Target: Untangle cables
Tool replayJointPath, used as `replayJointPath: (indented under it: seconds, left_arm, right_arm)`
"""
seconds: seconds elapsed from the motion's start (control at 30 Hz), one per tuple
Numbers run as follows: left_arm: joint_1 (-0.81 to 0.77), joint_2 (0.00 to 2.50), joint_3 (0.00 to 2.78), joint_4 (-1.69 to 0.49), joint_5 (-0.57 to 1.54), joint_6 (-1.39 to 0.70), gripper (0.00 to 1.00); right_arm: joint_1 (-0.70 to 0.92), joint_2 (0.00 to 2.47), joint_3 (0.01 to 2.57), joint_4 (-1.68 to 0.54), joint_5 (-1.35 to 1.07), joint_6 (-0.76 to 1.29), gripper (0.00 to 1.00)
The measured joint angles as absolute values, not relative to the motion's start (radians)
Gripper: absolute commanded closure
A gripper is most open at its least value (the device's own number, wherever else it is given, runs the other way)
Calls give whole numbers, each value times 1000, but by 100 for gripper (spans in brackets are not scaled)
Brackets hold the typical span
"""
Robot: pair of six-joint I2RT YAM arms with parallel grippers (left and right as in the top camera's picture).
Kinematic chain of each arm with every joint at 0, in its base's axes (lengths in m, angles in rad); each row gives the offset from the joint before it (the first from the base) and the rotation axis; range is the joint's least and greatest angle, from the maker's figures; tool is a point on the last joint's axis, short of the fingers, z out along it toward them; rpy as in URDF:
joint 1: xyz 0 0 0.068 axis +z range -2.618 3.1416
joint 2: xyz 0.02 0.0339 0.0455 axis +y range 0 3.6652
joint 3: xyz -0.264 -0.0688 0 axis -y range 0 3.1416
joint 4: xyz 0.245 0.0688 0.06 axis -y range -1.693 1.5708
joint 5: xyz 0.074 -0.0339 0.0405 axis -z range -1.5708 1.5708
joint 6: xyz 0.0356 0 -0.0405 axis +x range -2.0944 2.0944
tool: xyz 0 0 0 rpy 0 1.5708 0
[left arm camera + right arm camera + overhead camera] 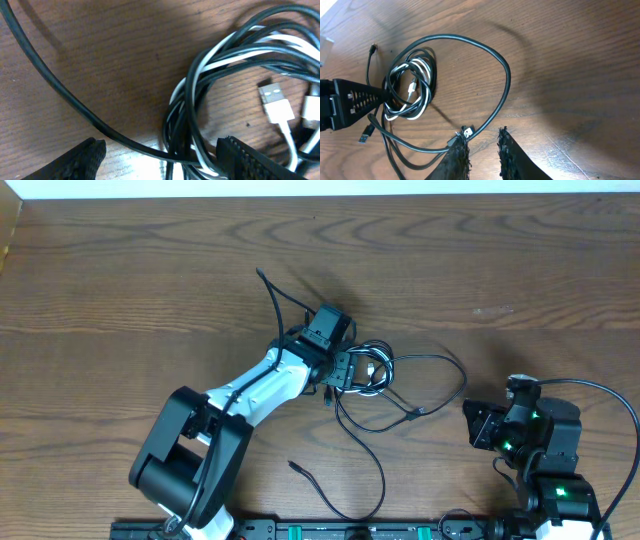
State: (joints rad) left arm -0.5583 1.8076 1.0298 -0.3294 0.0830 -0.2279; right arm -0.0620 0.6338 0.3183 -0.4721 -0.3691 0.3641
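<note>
The cables lie tangled mid-table: a coil of black and white cords (372,370) with black strands trailing out. My left gripper (350,370) stands open and low over the coil. Its textured fingers (240,157) straddle the bundle (200,100), and a black strand crosses the gap between them. A white USB plug (275,102) lies inside the coil. My right gripper (482,145) is slightly open with only bare wood between its tips. A small plug (466,132) on the big black loop (505,75) lies well beyond its left fingertip. From above, the right gripper (472,422) is right of the tangle.
One black cord runs toward the table's front and ends in a plug (295,467). Another strand (270,290) reaches toward the back. A small dark plug (366,134) lies beside the coil. The left arm (250,390) crosses the table's front left.
</note>
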Motion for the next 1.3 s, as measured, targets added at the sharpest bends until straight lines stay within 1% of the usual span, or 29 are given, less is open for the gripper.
replayJointPath:
  seconds: [0.03,0.07,0.23,0.33,0.4,0.53,0.83,1.0,1.07,1.2,1.3]
  left_arm:
    - [-558,1811,1030,-328,81,-228,39]
    - [-558,1812,1030,-327,78,-228,44]
    - [-559,1812,1030,-318,75,-227,47]
    - [-559,1812,1030,-318,75,-227,52]
    - [-559,1812,1030,-317,75,-227,52]
    - [-559,1812,1030,-317,75,-228,49]
    - [-559,1812,1030,-317,72,-228,49]
    - [-559,1812,1030,-317,73,-228,48]
    - [-559,1812,1030,-317,81,-228,48]
    - [-559,1812,1030,-330,112,-228,49]
    - [-552,1812,1030,-348,127,-227,51]
  right_arm:
    - [-62,634,318,-472,-369,364,80]
    - [-62,634,318,-472,-369,364,80]
    - [-62,634,318,-472,-369,364,78]
    - [-62,634,318,-472,-369,364,77]
    - [-62,634,318,-472,-369,364,76]
    - [-62,634,318,-473,-369,375,76]
    - [-62,634,318,-513,-368,398,70]
    - [-62,634,318,-542,-368,429,68]
    - [-62,634,318,-542,-368,440,66]
    - [-62,634,318,-545,-368,464,65]
    - [-62,634,318,-546,-368,472,65]
